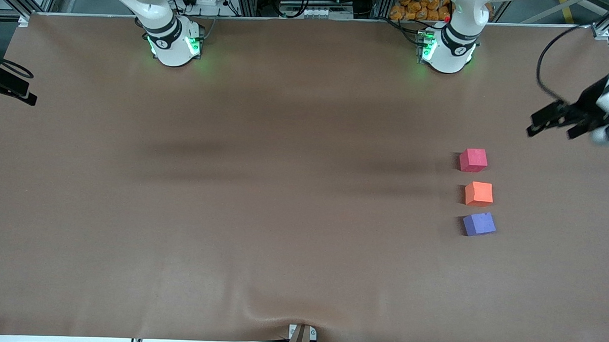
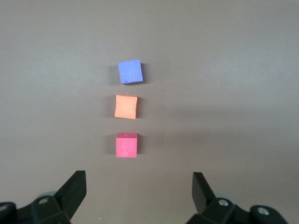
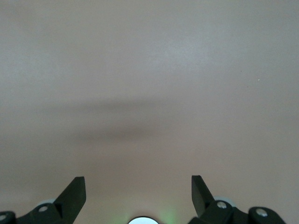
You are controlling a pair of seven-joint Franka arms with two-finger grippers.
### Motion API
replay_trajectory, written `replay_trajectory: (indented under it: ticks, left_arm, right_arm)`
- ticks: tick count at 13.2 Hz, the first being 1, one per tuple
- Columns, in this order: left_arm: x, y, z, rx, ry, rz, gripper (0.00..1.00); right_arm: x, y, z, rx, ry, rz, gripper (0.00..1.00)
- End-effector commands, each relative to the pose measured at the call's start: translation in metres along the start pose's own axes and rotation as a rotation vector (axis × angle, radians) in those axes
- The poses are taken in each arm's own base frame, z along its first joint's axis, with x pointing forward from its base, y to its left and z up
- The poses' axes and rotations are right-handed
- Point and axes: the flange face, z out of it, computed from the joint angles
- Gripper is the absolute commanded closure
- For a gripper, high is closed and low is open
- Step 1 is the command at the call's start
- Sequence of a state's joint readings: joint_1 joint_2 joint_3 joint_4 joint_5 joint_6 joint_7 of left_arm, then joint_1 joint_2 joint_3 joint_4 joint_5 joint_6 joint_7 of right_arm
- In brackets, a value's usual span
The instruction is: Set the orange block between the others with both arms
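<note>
A: Nearest the front camera of the three cubes is the purple-blue block (image 1: 479,223), on the brown table (image 1: 262,230) toward the left arm's end.

B: And the orange block (image 1: 478,193)?

A: It sits between the other two: farther from the camera than the purple-blue one, nearer than the red-pink block (image 1: 473,160). The three make a short line with small gaps, none touching. The left wrist view shows the same row, purple-blue (image 2: 130,71), orange (image 2: 126,106), red-pink (image 2: 126,144), all flat on the table.

B: Where is the left gripper (image 1: 549,120)?

A: Up in the air over the table's edge at the left arm's end, well apart from the blocks. Its jaws stand wide with nothing between them; in its own wrist view (image 2: 139,186) only bare table lies between the fingers (image 2: 74,186).

B: The right gripper (image 1: 8,87)?

A: At the other end, over the table's edge at the right arm's end. Its wrist view (image 3: 138,186) shows the jaws spread wide too, holding nothing, over bare table.
</note>
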State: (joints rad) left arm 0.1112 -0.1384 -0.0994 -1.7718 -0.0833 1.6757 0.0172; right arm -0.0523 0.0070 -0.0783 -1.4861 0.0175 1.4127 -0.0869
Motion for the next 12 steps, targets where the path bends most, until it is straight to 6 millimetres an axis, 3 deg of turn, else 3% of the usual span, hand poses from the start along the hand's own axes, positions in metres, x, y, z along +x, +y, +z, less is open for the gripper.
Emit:
replay_trajectory:
  ticks: [1, 3, 6, 12]
  left_arm:
    - [-0.018, 0.012, -0.017, 0.032, -0.009, 0.014, 0.00]
    - [-0.014, 0.019, -0.019, 0.031, -0.007, 0.034, 0.00]
    - [0.018, 0.023, -0.026, 0.016, -0.010, 0.047, 0.00]
    - [0.033, 0.027, -0.021, 0.074, -0.055, 0.063, 0.00]
  right_arm:
    - [0.001, 0.005, -0.004, -0.032, 0.016, 0.004, 0.00]
    - [0.001, 0.006, -0.004, -0.030, 0.020, 0.005, 0.00]
    - [0.001, 0.009, -0.004, -0.027, 0.018, 0.009, 0.00]
    - [0.010, 0.007, 0.002, -0.018, 0.036, 0.003, 0.00]
